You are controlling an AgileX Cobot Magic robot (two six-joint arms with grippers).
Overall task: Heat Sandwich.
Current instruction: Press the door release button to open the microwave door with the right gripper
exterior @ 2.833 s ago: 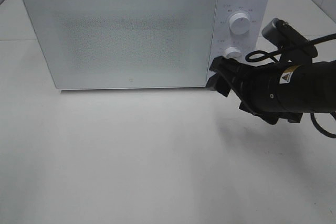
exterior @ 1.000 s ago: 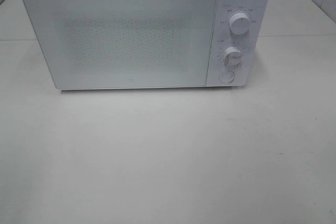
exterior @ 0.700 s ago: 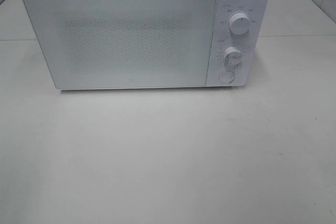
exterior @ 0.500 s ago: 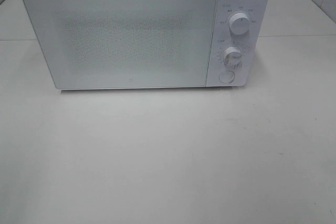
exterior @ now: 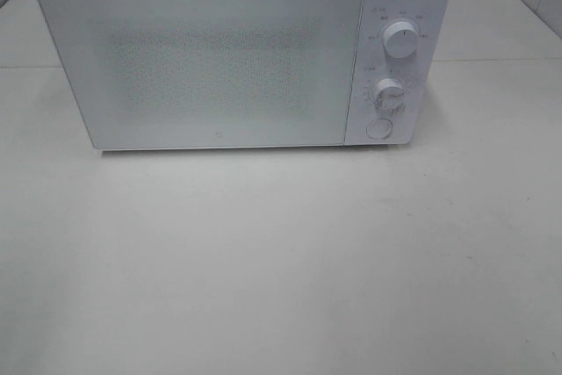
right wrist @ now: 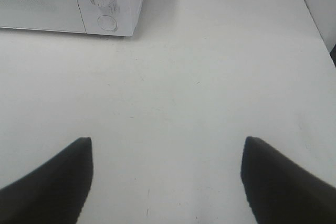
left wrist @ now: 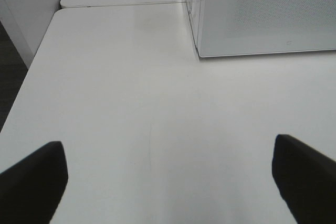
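Note:
A white microwave (exterior: 228, 54) stands at the back of the table with its door shut. Its two dials (exterior: 401, 41) and a round button (exterior: 378, 128) are on the right panel. The sandwich is out of view. Neither arm shows in the exterior high view. My left gripper (left wrist: 168, 179) hovers open over bare table, off the microwave's left front corner (left wrist: 199, 53). My right gripper (right wrist: 167, 177) is open too, over bare table in front of and to the right of the microwave's control panel (right wrist: 105, 3). Nothing sits between either pair of fingers.
The white table (exterior: 281, 261) spreads in front of the microwave. Its left edge (left wrist: 31, 66) drops to a dark floor in the left wrist view. A table edge (right wrist: 315, 19) shows past the right gripper.
The right arm, which reached toward the microwave's lower dial earlier, has pulled back out of the exterior high view. Nothing has moved over the last second.

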